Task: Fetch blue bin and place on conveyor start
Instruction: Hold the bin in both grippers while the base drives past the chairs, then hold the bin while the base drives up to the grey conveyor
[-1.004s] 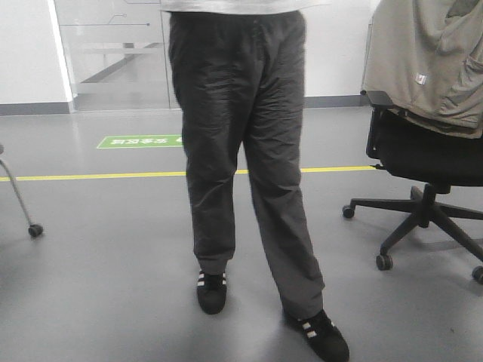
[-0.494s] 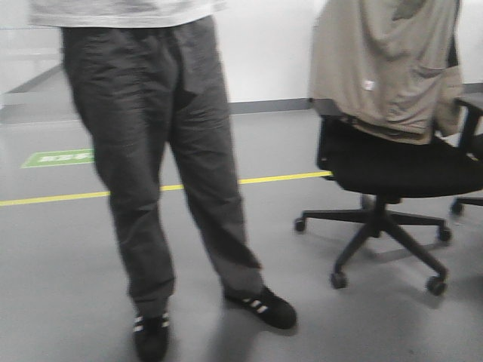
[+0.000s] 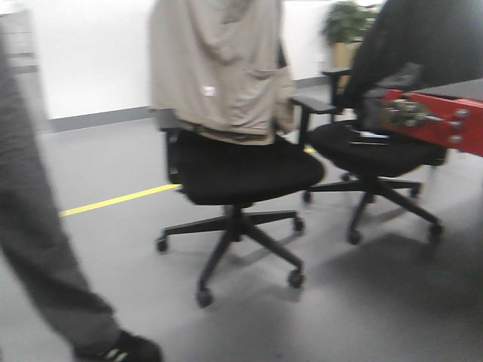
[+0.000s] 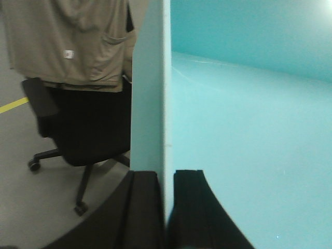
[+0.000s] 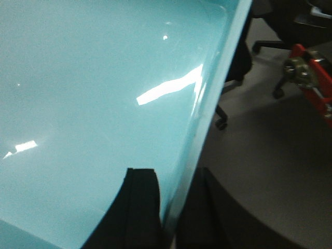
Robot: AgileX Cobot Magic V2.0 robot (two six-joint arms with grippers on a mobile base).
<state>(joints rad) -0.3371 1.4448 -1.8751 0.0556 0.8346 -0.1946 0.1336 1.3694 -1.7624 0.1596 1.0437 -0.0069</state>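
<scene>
the blue bin [image 4: 249, 129] is held up off the floor [image 3: 113, 256], gripped at two of its walls and seen only at close range. in the left wrist view, the left claw [image 4: 167, 177] is clamped on the blue bin: its thin wall is pinched edge-on between two black fingers [image 4: 142, 207], one set on the outer face and one on the smooth aqua inside. in the right wrist view, the right claw [image 5: 174, 179] is likewise closed on the blue bin [image 5: 104, 104], with one finger laid against the broad glossy face, where bright reflections are caught, and the other on the side toward the floor. the conveyor start [image 3: 434, 121] is shown at the right edge of the front view as a red end piece with a metal fitting below a dark surface; the same red piece [image 5: 311, 85] is seen past the bin's rim in the right wrist view, well apart from the bin. an office chair [image 3: 234, 170] is placed in the middle of the front view, with a beige jacket [image 3: 215, 68] draped over its back. a second chair [image 3: 377, 147] is set just behind it, near the red piece. a yellow line [image 3: 113, 200] is marked on the floor, and a trouser leg [image 3: 38, 249] with a dark shoe [image 3: 132, 351] is cut off at the left edge. the front view is blurred.
</scene>
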